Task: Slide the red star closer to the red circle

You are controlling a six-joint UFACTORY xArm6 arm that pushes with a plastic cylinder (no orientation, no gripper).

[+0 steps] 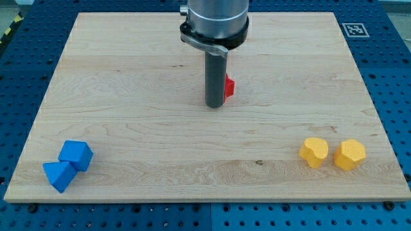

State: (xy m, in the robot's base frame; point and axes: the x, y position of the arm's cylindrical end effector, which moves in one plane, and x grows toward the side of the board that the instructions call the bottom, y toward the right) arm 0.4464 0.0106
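A red block (pixel 229 86) sits near the middle of the wooden board (pixel 128 96), mostly hidden behind my rod, so I cannot tell its shape. Only one red block shows; no second red block is visible. My tip (pixel 214 105) rests on the board just to the view's left of and slightly below the red block, touching or nearly touching it.
A blue cube (pixel 76 154) and a blue triangular block (pixel 58 174) sit together at the view's bottom left. Two yellow blocks (pixel 314 152) (pixel 349 154) sit side by side at the bottom right. A marker tag (pixel 355 29) is at the top right corner.
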